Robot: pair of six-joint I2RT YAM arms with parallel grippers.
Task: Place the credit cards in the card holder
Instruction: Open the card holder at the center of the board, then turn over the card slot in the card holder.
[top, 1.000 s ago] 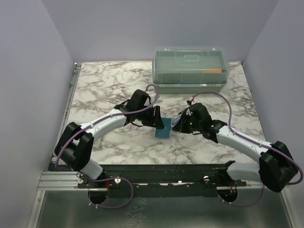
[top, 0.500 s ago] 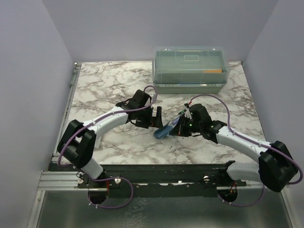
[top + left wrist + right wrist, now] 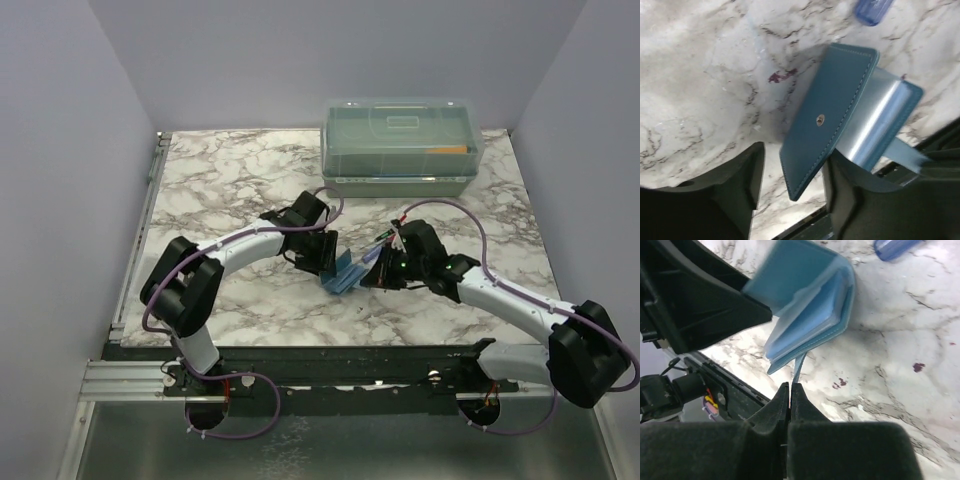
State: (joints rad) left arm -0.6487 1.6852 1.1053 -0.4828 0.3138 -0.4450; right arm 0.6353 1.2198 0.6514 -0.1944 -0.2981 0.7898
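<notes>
Top view, mid-frame: card holder (image 3: 344, 272), flap open; right gripper (image 3: 790, 392) clamped on its thin teal strip; left gripper (image 3: 789, 191) part-open astride the flap, no grip; no credit cards visible, so insertion seemingly pending.

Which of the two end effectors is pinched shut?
The right end effector: its fingers are pressed together on a thin blue strip of the wallet. The left end effector has its fingers apart, either side of the wallet's flap.

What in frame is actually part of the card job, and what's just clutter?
Job: card holder, a strip of it pinched in the right gripper; left gripper open around its flap. No cards clearly visible.
Clutter: translucent lidded box; small blue item, unidentifiable.
</notes>
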